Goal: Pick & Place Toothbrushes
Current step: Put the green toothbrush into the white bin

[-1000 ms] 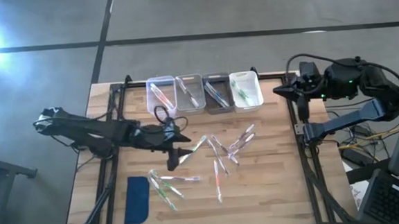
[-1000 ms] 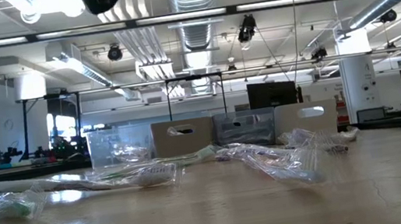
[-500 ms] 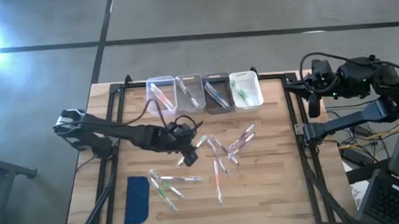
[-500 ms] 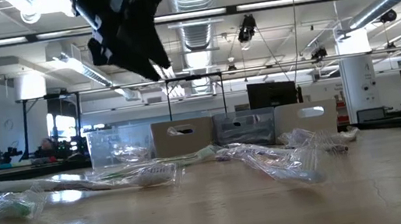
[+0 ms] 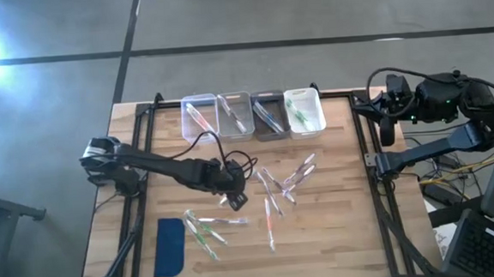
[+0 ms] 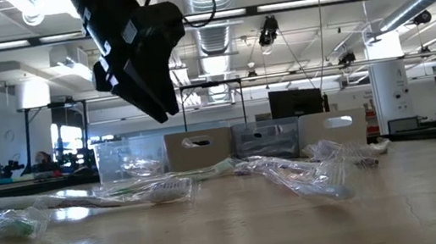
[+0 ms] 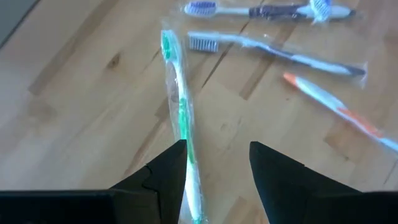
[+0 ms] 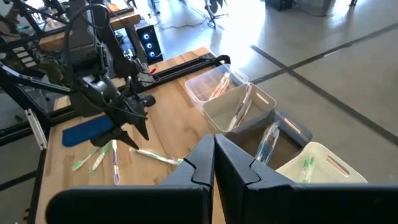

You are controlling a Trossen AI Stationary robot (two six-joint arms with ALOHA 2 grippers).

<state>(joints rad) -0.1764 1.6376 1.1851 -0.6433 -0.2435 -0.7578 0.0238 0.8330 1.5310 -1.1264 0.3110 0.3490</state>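
Near table centre I hover left gripper (image 7: 216, 163), fingers parted, nothing held, straddling green toothbrush (image 7: 181, 118) to line up grasp; bins (image 5: 253, 114) at 12 o'clock. Right gripper (image 8: 213, 163) parked, closed, empty.

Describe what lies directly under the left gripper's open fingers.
Under the left gripper lies a green-and-white toothbrush in a clear wrapper, flat on the wooden table. Its head shows beyond the fingers; its handle runs down between them.
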